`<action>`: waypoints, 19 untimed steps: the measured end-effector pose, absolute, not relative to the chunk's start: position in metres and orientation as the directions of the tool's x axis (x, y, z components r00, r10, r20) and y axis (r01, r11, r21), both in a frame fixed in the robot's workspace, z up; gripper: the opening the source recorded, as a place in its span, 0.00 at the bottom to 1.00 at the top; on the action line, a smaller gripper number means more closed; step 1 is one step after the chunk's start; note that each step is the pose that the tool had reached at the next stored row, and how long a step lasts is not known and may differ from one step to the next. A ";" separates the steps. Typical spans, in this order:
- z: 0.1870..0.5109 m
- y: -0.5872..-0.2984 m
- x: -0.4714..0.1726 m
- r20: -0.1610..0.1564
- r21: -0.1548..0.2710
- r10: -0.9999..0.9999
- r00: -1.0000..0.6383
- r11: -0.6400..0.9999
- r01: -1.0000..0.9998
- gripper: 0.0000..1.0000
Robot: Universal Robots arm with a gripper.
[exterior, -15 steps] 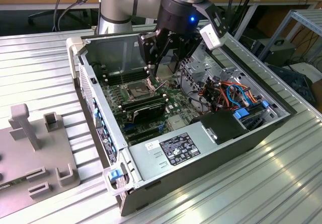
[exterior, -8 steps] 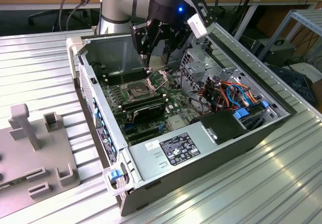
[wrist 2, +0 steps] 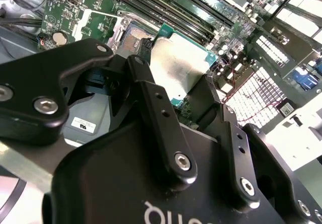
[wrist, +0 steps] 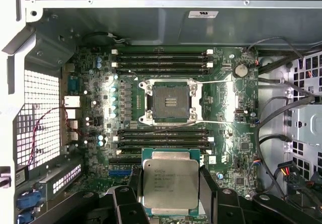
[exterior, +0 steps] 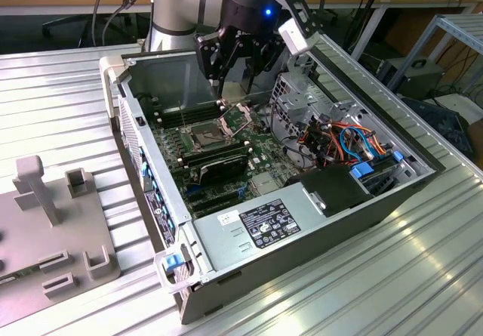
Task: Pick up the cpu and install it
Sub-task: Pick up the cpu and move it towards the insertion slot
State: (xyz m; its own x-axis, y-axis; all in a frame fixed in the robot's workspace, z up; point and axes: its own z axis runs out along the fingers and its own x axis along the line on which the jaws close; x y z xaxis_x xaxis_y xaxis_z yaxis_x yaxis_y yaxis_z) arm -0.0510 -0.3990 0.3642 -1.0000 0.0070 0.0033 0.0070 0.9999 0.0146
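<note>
The jaws are closed on two opposite edges of the cpu [wrist: 170, 182], which is held flat above the motherboard [wrist: 95, 108]. The empty socket [wrist: 171, 102] lies offset, between the memory slots [wrist: 161, 134].

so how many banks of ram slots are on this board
2, one on each side of the empty socket: the wall-side bank by the case wall, and the second bank on the socket's opposite side. The held cpu may hide more.
</note>
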 end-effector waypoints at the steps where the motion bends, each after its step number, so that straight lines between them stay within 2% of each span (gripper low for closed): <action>1: 0.364 -0.399 -0.051 0.003 0.015 0.007 -1.000 1.000 0.007 0.55; 19: 0.339 -0.399 -0.051 0.003 0.015 0.007 -1.000 1.000 0.007 0.55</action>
